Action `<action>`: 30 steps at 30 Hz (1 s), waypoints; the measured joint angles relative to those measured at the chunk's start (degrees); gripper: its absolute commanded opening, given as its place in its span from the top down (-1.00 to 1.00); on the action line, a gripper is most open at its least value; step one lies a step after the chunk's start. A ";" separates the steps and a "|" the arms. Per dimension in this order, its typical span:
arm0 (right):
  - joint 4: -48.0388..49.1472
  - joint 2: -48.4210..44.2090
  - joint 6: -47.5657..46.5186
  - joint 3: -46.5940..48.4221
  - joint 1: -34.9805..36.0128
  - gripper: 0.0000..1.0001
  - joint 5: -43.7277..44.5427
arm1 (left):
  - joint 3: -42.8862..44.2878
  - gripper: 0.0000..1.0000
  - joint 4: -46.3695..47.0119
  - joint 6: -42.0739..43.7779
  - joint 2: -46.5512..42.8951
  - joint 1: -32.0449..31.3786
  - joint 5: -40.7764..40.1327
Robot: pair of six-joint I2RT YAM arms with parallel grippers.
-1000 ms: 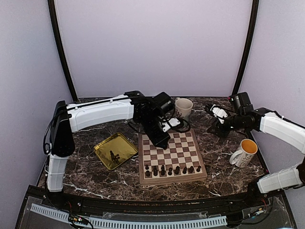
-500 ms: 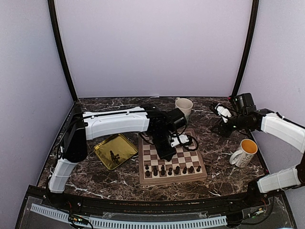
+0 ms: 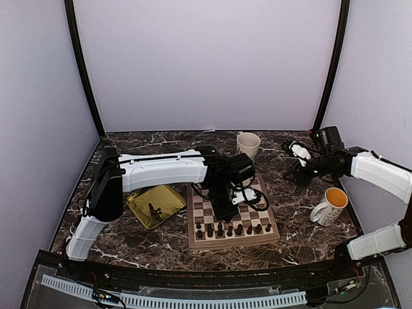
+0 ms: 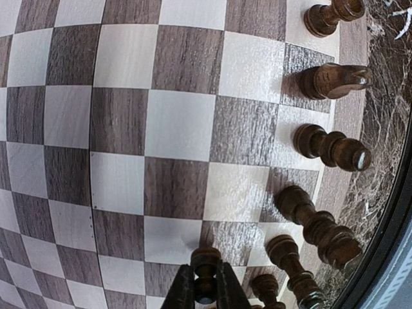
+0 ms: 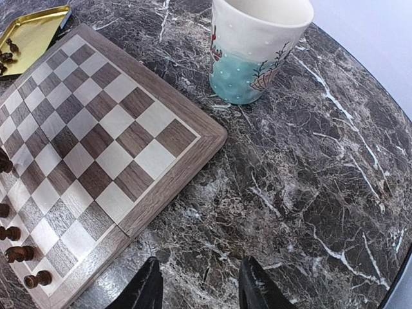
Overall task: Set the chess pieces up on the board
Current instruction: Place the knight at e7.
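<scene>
The board (image 3: 235,243) lies mid-table; it also shows in the left wrist view (image 4: 180,122) and the right wrist view (image 5: 193,151). A row of dark chess pieces (image 3: 232,229) stands along its near edge, seen in the left wrist view (image 4: 331,147). My left gripper (image 3: 225,211) hangs over the board just behind that row, shut (image 4: 205,293) on a dark pawn (image 4: 206,261) held low over a square. My right gripper (image 3: 297,174) is open and empty (image 5: 199,290) above the marble, right of the board's far right corner.
A gold tray (image 3: 138,196) left of the board holds a few loose pieces (image 3: 153,210); it shows in the right wrist view (image 5: 32,29). A cream mug (image 3: 248,145) stands behind the board. A white mug with a yellow inside (image 3: 331,206) stands at the right.
My left arm has swung from over the middle of the board's far half toward the near row, carrying the pawn. The right gripper has shifted slightly.
</scene>
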 measured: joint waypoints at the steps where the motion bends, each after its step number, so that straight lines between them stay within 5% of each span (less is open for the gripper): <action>1: 0.00 0.13 -0.02 0.00 0.00 0.18 -0.11 | 0.00 0.83 -0.13 0.09 0.00 0.00 0.02; 30: -0.04 0.66 -0.24 0.00 0.00 0.18 -1.14 | 0.00 0.69 -0.57 0.57 0.94 -0.55 2.45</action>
